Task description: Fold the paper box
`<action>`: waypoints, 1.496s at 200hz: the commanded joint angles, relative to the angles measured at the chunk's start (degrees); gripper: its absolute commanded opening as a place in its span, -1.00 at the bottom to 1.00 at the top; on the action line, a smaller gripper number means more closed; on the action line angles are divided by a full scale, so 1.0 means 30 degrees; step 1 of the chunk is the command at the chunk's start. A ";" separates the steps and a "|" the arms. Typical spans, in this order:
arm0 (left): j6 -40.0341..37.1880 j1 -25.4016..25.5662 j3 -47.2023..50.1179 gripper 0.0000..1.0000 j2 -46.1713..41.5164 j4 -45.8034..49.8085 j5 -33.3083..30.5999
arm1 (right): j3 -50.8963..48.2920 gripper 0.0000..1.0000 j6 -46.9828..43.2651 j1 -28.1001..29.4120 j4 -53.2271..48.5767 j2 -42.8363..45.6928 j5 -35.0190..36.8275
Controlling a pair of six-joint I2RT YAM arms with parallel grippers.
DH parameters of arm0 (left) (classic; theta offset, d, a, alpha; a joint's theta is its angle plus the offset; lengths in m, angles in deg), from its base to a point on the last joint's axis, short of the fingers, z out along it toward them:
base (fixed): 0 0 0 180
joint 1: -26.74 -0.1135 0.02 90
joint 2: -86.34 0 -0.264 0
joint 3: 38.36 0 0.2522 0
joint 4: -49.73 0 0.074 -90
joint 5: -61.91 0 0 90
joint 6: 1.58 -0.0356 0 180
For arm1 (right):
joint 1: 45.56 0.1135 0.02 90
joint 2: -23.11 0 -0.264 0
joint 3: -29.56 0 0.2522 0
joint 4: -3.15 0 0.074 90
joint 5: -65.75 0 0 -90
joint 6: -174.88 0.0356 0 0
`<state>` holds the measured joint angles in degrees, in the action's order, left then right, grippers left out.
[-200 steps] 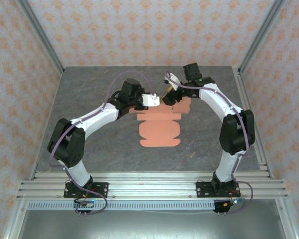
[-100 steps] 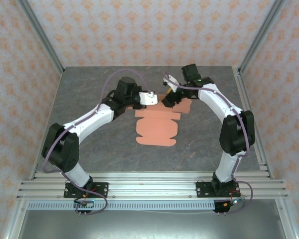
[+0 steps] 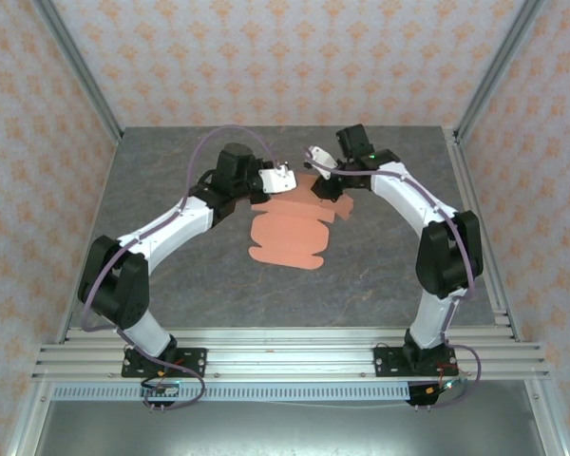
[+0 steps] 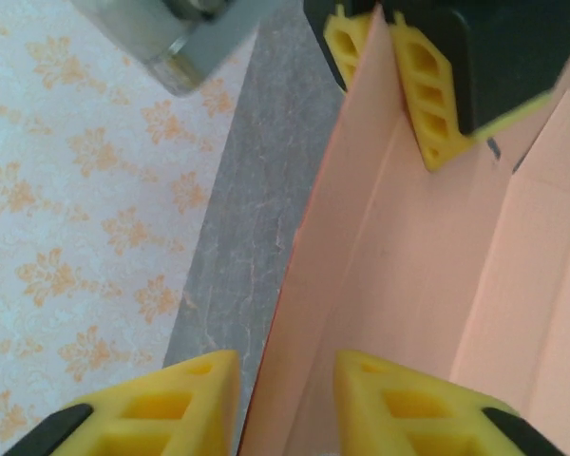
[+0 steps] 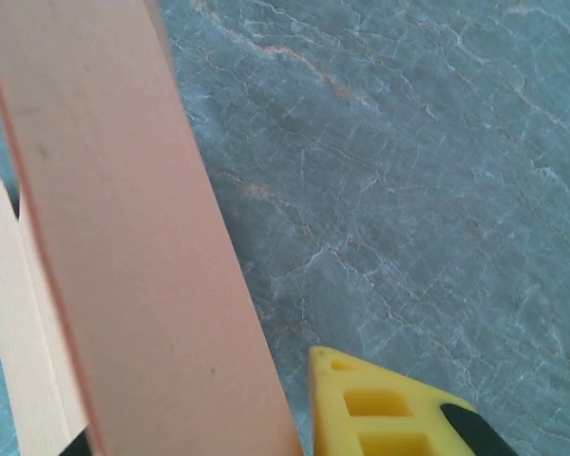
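Here the paper box (image 3: 285, 233) lies on the table (image 3: 389, 256), one panel (image 4: 380, 285) raised. That panel is pinched by the right gripper (image 4: 388, 71) and loosely straddled by the parted left gripper (image 4: 285, 408). It is best pushed upright squarely along its crease.

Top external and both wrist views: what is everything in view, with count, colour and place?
paper box: one, salmon-orange, flat sheet mid-table, far panel raised between the grippers.
table: one, grey marbled, under the sheet.
walls: three, pale with orange motifs, around the table.
frame rails: several, silver, near edge.
arms: two, white and black, reaching inward.
left gripper: yellow fingers, open astride the raised panel.
right gripper: yellow fingers, pinching that panel.
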<state>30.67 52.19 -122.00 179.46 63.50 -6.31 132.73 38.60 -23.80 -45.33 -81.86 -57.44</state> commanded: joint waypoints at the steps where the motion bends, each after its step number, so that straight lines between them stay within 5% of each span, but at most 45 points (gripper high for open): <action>1: 0.2484 -0.0003 0.0960 0.02 -0.0903 -0.0940 -0.1053 | -0.0620 -0.85 0.0377 0.0070 0.1845 -0.0032 0.1105; 19: 0.4826 0.0037 0.2242 0.24 -0.1896 -0.0921 -0.2358 | -0.1494 -0.86 0.0703 0.0167 0.3476 0.0333 0.1597; 52: 1.1007 0.0086 0.6122 0.25 -0.3870 -0.2939 -0.4345 | -0.3101 -0.87 0.0196 0.0713 0.5572 0.0973 0.2653; 85: 1.5674 0.0064 0.8015 0.25 -0.4746 -0.3348 -0.6936 | -0.1953 -0.87 -0.0002 0.0745 0.3762 0.0073 0.2313; 159: 1.8625 -0.2053 0.3524 0.42 -0.5433 0.0580 -0.8337 | 0.1472 -0.88 -0.2001 0.1618 -0.1345 -0.1806 0.3742; 230: 1.6169 -0.5033 -0.2769 0.53 -0.1500 0.5272 -0.1914 | 0.3367 -0.88 -0.4277 0.2273 -0.3625 -0.2669 0.4865; 278: 1.2333 -0.5591 -0.8042 0.54 0.3024 0.9796 0.3425 | 0.2084 -0.88 -0.5374 0.3456 -0.1087 -0.3336 0.7331; 299: 0.9740 -0.5555 -0.8493 0.69 0.3549 1.0865 0.6105 | 0.2239 -0.89 -0.5261 0.3557 -0.1075 -0.3718 0.7490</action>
<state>70.80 35.25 -144.63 189.50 86.91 -0.85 139.70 24.72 -13.63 -50.18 -91.36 -39.34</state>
